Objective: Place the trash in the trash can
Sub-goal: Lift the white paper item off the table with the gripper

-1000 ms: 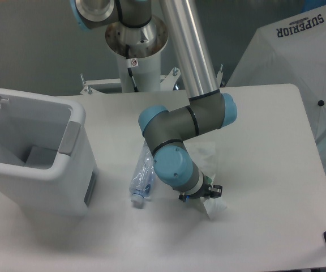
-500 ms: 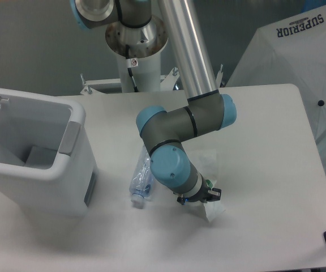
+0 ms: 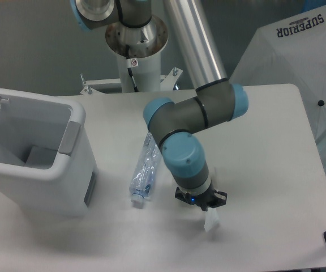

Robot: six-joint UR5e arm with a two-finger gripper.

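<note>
- Gripper [image 3: 204, 205] hangs under the blue wrist, with the white wrapper [image 3: 210, 220] at its fingertips; whether it is clamped I cannot tell.
- Bottle [image 3: 144, 172] lies on the table [image 3: 276, 147] at the gripper's 9 o'clock, cap nearest the camera.
- Trash can [image 3: 35, 153] stands far left, lid up.

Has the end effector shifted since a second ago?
Yes. The end effector rose and moved slightly toward the table's near edge, farther from the unmoved bottle.
</note>
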